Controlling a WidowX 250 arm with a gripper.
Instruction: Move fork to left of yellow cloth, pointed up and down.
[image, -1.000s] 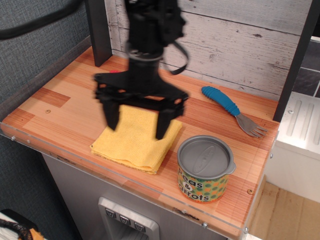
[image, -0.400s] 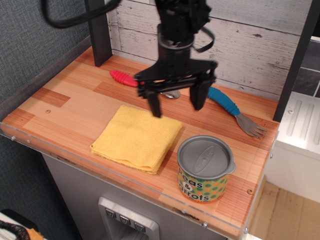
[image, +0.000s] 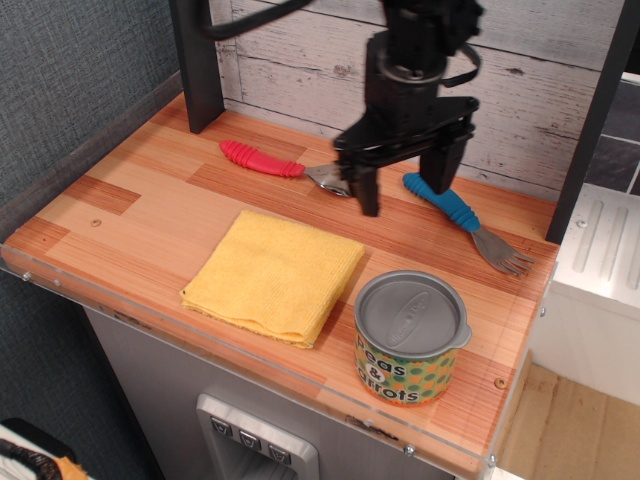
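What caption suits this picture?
Open gripper hovering beside the fork, yellow cloth lying nearby.

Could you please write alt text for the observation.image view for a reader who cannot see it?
A black robot tool, open and empty, hangs above the back of a wooden table near a blue-handled fork. A red-handled spoon lies left of it. In front lie a folded yellow cloth and, to its right, a lidded tin can.

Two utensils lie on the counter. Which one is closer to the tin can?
The fork, blue-handled, its tines pointing toward the counter's right edge just behind the can. The red-handled spoon lies farther back and left, beyond the cloth.
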